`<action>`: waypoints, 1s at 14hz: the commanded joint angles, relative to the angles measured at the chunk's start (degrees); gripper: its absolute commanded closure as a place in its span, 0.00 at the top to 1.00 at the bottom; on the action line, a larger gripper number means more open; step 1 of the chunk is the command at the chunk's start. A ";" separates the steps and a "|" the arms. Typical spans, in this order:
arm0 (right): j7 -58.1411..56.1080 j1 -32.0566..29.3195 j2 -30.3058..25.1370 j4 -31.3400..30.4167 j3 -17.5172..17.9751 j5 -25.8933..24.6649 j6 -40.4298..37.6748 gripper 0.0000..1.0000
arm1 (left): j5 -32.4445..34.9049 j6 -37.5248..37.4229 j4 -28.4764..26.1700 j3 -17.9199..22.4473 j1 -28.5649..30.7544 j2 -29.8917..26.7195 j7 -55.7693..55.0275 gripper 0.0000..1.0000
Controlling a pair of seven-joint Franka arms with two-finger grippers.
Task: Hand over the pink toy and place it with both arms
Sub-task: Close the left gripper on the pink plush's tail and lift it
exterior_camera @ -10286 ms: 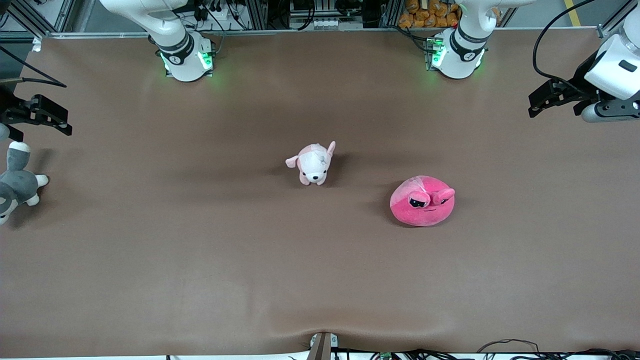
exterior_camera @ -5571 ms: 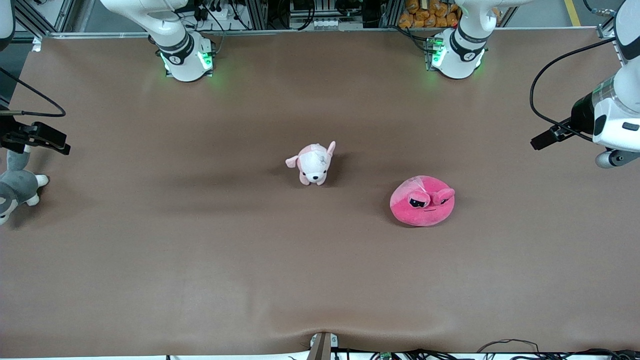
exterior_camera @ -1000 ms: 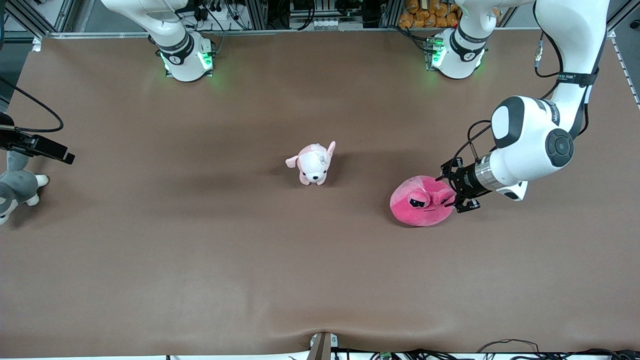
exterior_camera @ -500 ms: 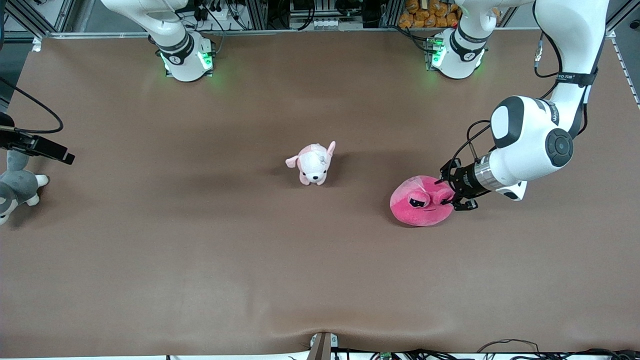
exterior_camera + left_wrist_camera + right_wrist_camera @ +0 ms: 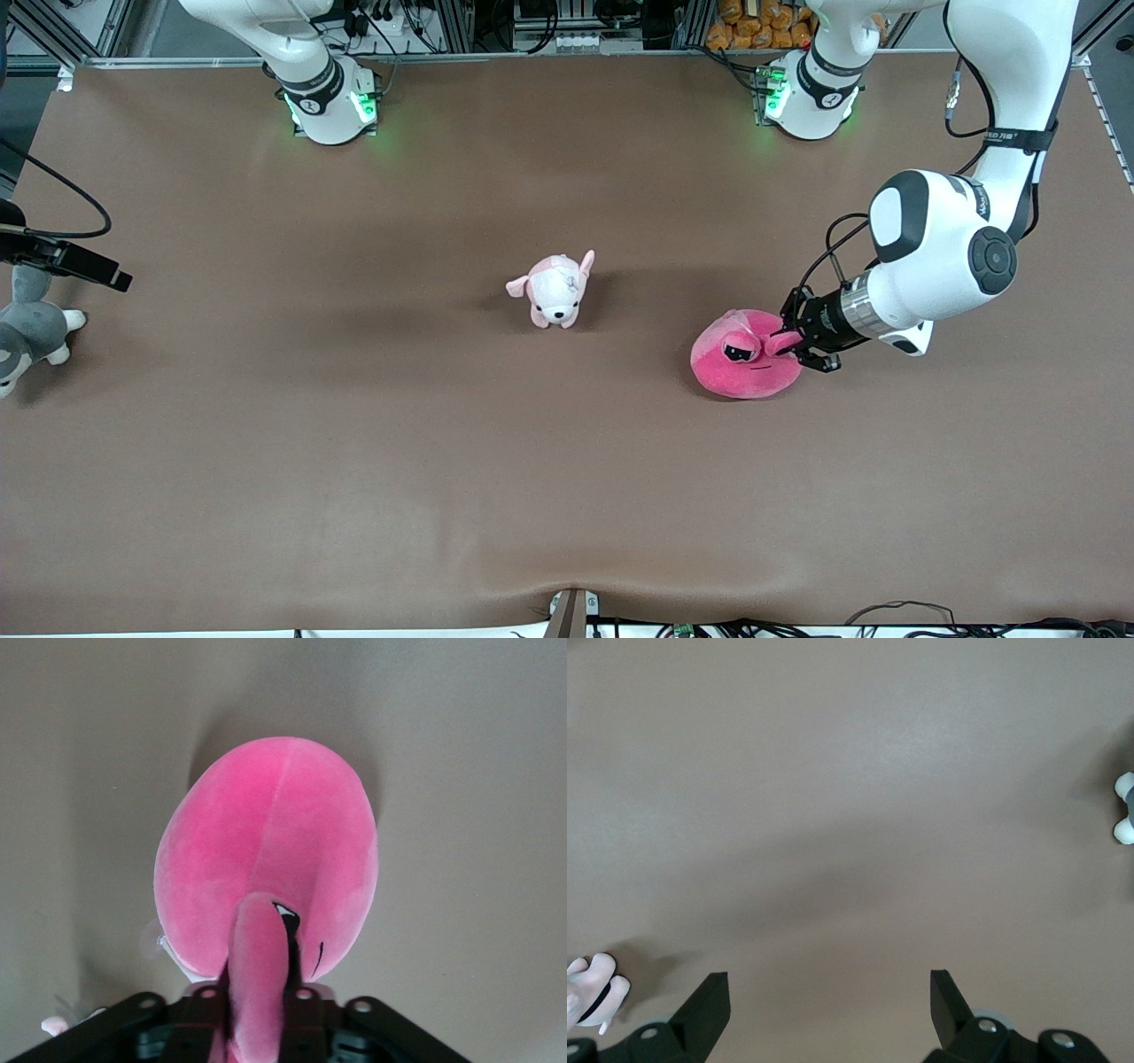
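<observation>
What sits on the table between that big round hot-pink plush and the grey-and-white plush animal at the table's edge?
In the front view, only the pale pink-and-white puppy plush lies between the hot-pink plush and grey-and-white plush animal; otherwise bare brown tabletop.

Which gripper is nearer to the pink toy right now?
Left. The left gripper is shut on an ear-like nub of the pink toy. The right gripper waits open at the right arm's end of the table, above the grey plush.

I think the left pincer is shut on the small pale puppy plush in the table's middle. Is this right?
No. The left pincer is shut on the pink toy, pinching its ear-like nub, as the left wrist view shows. The pale puppy plush lies untouched.
</observation>
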 commanded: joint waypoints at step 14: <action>8.15 -0.49 0.34 0.75 0.31 1.21 -2.52 1.00 | -4.23 -22.78 19.87 -0.22 0.96 -1.54 -3.92 0.00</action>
